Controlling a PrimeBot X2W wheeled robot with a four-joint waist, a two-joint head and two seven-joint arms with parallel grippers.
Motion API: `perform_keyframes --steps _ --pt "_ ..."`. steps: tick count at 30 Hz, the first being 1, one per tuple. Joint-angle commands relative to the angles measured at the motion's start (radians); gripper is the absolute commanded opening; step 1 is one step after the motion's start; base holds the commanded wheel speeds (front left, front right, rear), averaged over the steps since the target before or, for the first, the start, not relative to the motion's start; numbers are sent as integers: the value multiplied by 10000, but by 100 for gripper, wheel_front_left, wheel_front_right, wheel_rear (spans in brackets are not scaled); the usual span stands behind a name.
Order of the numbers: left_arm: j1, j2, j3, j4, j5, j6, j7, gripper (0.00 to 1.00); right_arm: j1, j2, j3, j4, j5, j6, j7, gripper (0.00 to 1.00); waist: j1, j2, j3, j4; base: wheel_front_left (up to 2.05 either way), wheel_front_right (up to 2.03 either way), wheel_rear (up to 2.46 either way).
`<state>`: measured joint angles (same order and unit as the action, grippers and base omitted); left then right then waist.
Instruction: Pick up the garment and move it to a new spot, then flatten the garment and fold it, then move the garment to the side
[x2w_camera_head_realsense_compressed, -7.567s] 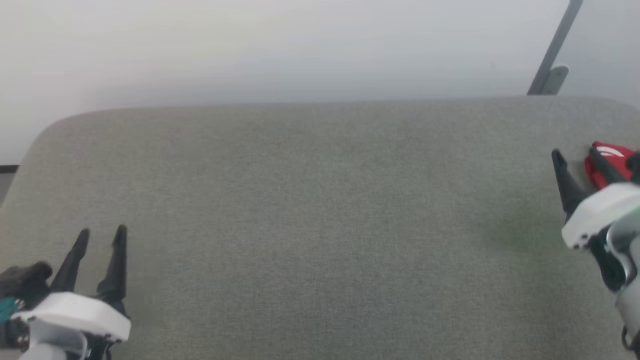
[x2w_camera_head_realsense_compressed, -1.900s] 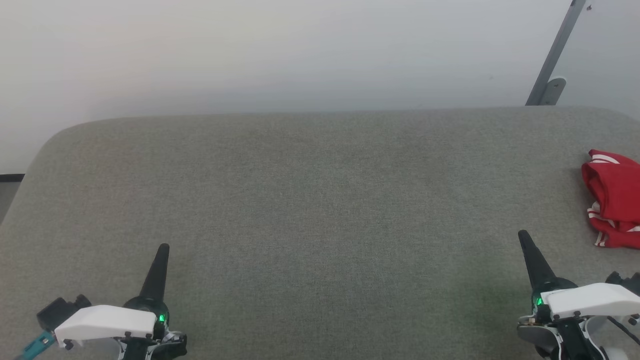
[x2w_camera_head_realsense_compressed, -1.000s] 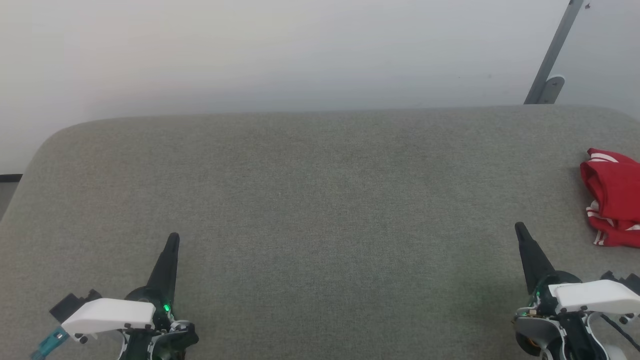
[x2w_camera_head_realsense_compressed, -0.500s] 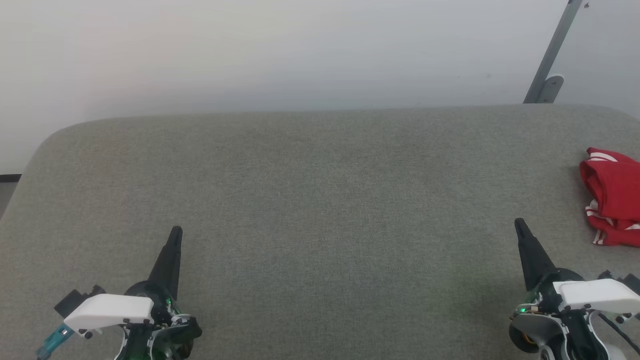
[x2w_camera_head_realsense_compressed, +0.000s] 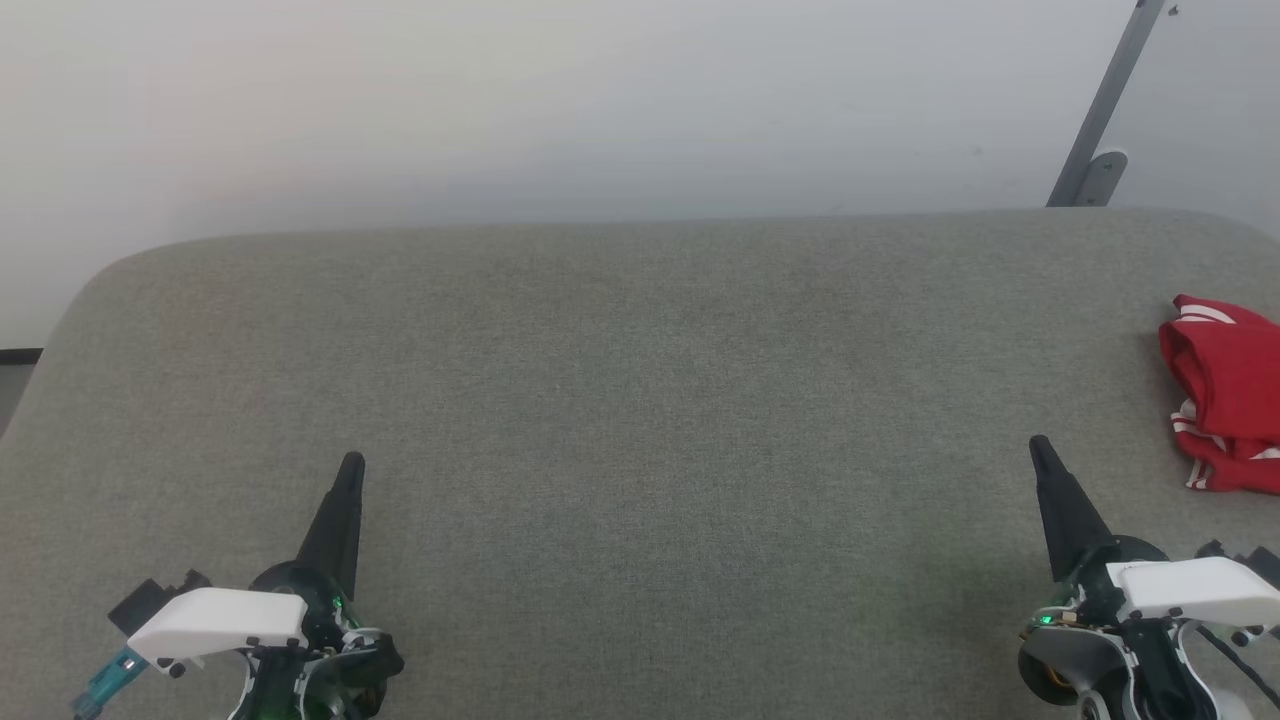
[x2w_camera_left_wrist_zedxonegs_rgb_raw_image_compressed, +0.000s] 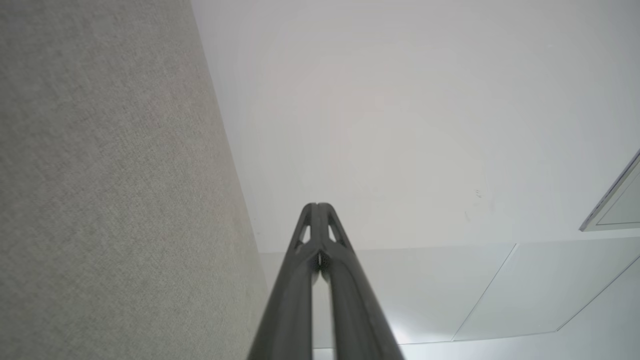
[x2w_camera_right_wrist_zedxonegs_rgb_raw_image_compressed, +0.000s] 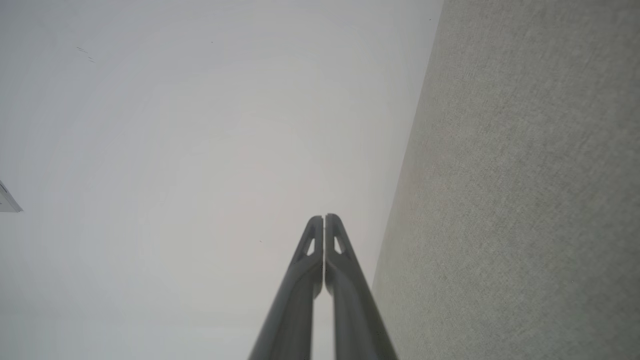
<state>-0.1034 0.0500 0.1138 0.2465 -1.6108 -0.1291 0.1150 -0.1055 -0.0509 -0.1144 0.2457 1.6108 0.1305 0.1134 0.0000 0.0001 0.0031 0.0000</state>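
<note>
Locating the garment (x2w_camera_head_realsense_compressed: 1225, 395) bunched at the right side of the grey surface (x2w_camera_head_realsense_compressed: 640, 400), we find it ahead-right of our right gripper (x2w_camera_head_realsense_compressed: 1040, 455), the nearer one; it and the left gripper (x2w_camera_head_realsense_compressed: 350, 470) are clenched, empty.

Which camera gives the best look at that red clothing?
The head view: the garment lies bunched at the right edge of the grey surface, partly cropped. Both wrist views face that surface and the white wall.

No text, label, brand, number or sign can be read; none is made out on the garment (x2w_camera_head_realsense_compressed: 1230, 380).
</note>
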Motion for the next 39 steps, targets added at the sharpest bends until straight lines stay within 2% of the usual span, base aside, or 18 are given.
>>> perform_keyframes --steps 1,39 --pt "-112 -31 29 -36 -29 -28 29 0 -57 34 -8 -30 37 4 32 0 0 -1 0 0 0 0 0" --pt "-112 -29 21 -35 -35 -29 23 0 -54 34 -6 -30 40 4 29 0 0 -1 0 0 0 0 0"
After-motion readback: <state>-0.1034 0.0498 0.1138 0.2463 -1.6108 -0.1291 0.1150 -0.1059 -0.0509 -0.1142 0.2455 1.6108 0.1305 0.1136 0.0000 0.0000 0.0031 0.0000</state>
